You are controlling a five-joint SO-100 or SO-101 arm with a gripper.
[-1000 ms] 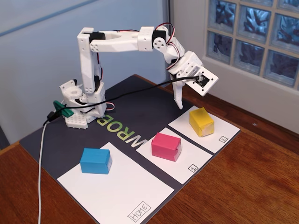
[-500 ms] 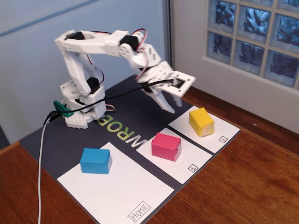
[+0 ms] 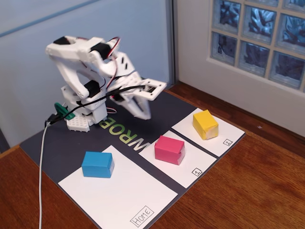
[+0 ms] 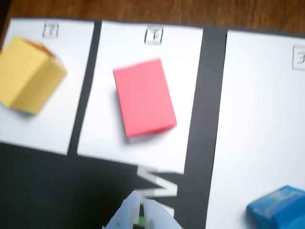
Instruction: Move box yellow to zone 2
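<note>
The arm was folded low over its base, gripper (image 3: 144, 114) tilted down above the dark mat (image 3: 143, 107), fingers together, empty; yellow box (image 3: 205, 124) sat on zone 2 (image 3: 219, 136).

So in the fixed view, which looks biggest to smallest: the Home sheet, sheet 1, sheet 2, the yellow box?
1. Home sheet, clearly largest.
2. Sheet 1 and zone 2 sheet: they look alike, so no ranking; sheet 2 lies farther from the camera.
3. Yellow box, smallest.

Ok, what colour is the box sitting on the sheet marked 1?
Pink. The box sits on that sheet, clearest in the fixed view.
</note>
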